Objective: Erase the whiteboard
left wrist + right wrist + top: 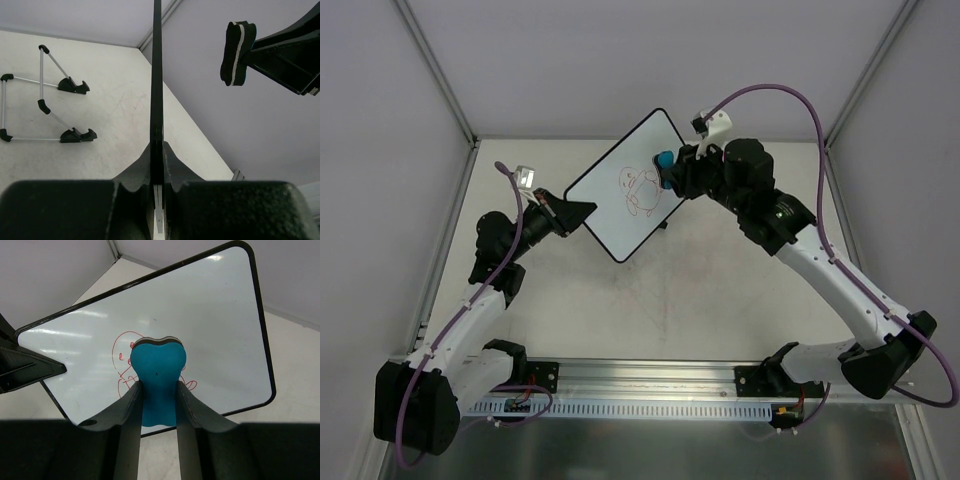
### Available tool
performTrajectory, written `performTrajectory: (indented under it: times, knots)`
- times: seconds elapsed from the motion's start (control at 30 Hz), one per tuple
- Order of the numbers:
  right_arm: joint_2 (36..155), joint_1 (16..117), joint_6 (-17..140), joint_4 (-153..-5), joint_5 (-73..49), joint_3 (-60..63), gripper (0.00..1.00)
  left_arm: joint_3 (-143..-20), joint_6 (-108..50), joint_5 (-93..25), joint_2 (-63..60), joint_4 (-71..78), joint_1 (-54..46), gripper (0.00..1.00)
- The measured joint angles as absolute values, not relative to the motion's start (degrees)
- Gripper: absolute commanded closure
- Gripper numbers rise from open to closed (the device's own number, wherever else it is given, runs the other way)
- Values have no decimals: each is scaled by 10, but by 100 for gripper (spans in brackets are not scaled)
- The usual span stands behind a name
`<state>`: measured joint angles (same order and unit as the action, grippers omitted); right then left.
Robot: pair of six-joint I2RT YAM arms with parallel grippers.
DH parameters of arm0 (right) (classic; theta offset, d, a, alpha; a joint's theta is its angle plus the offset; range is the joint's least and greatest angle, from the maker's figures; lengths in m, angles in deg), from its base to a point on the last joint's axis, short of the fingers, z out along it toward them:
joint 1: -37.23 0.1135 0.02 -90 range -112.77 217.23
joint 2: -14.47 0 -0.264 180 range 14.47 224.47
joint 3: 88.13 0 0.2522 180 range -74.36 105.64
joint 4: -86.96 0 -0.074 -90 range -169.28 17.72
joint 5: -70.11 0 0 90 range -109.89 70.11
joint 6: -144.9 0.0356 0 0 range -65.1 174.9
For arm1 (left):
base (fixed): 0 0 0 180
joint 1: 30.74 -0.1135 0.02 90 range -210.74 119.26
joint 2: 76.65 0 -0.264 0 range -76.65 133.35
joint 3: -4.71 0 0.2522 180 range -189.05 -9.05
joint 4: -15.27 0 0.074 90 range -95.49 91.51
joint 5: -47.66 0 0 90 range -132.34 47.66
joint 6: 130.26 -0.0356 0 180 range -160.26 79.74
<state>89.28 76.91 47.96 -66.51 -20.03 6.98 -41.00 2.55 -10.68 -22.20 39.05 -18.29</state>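
Holding the whiteboard (612,212) up off the table (720,300), the left gripper (158,147) is clamped tight on the board's near edge, jaws pressed flat against either face. In the left wrist view we see the board edge-on, a thin black line running straight away from the fingers. We read this as a bracing grip: the board sits tilted in the air with its drawn face turned toward the right arm, and the pinch at the rim leaves the whole writing surface free. The wire stand (45,95) with black feet lies flat on the table below, well apart, carrying nothing. The right gripper (157,390) is closed narrow on the blue eraser (157,365), taking it by its sides so that the wiping pad points outward at the board. The eraser hangs in front of the red doodle (125,347), lined up with it, but the left wrist view shows a clear gap between pad and board: no contact yet. The doodle is whole, with no smear that we can make out, so we judge the wiping not begun. Next move, as we judge it, calls for pressing the pad flat onto the face while the left grip resists the push. A one-edge hold may let the board flex or swing away.
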Motion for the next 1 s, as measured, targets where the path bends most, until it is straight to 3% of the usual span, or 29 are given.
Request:
performTrajectory:
  times: [0.47,0.77,1.0]
  knots:
    - [883,779,464,-673,-237,4,100,-385,-8,-140,-224,406,-179,100]
    - [790,750,479,-697,-272,-74,100,-378,17,-213,-96,516,-179,100]
    - [791,681,526,-716,-237,-174,100,-373,52,-251,10,634,-179,100]
